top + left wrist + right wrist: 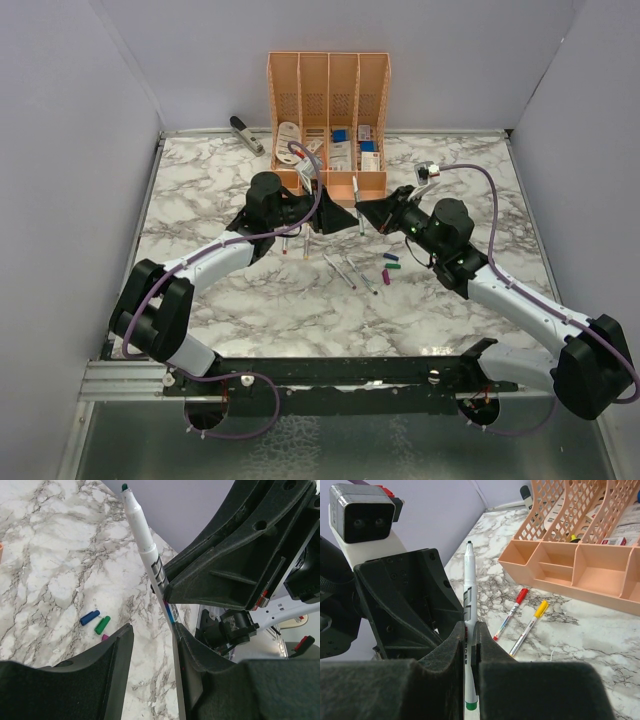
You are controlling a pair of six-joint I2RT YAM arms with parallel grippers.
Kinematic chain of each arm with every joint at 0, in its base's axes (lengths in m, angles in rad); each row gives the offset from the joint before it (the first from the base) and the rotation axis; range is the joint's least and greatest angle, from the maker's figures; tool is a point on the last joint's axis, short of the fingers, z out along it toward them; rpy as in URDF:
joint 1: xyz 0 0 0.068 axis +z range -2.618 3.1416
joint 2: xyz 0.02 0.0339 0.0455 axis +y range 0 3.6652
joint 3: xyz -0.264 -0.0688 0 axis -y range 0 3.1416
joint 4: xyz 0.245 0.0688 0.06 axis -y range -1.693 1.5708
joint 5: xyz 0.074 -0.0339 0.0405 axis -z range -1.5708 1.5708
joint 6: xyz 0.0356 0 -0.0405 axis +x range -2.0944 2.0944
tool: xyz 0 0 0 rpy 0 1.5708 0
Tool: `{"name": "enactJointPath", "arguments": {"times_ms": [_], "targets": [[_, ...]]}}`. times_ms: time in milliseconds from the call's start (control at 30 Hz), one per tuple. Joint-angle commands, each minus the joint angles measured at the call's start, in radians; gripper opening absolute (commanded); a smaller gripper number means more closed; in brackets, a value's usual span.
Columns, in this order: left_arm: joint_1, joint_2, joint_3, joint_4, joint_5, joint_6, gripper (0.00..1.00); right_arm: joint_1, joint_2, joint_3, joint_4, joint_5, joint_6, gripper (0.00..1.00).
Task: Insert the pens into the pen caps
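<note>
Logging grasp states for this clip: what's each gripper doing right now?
Left gripper: open beside the pen, not clamping.
Right gripper: closed on the pen.

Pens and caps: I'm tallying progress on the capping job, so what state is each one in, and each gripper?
held pen: uncapped, clamped.
right gripper: shut on the held pen.
left gripper: open beside it.
red-capped pen: capped, lying on the table.
yellow-capped pen: capped, lying alongside.
two loose pens: lying flat, seemingly uncapped.
blue cap: loose, empty.
green cap: loose, empty.
purple cap: loose, empty.
</note>
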Motion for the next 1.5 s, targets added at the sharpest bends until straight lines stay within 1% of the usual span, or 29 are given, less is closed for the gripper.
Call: {"name": "enactJointPath", "arguments": {"times_ms": [0, 400, 800, 1367, 1467], "targets": [[-0.012, -0.036, 0.023, 0.058, 0.031, -0.029, 0.41, 0.002, -0.012, -0.013, 0.029, 0.004, -0.006, 0.01], [-0.012, -0.068, 0.019, 0.063, 0.040, -0.055, 0.43, 0.002, -0.027, -0.018, 0.018, 0.016, -0.003, 0.01], [-0.012, -0.022, 0.021, 0.076, 0.026, -0.060, 0.43, 0.002, -0.007, -0.033, 0.094, -0.035, 0.071, 0.01], [-0.012, 0.013, 0.030, 0.094, 0.009, -0.066, 0.44, 0.002, 0.028, -0.031, 0.129, -0.075, 0.100, 0.01], [-0.012, 0.017, 0.032, 0.100, 0.006, -0.069, 0.42, 0.002, 0.028, -0.033, 0.128, -0.075, 0.098, 0.01]]}}
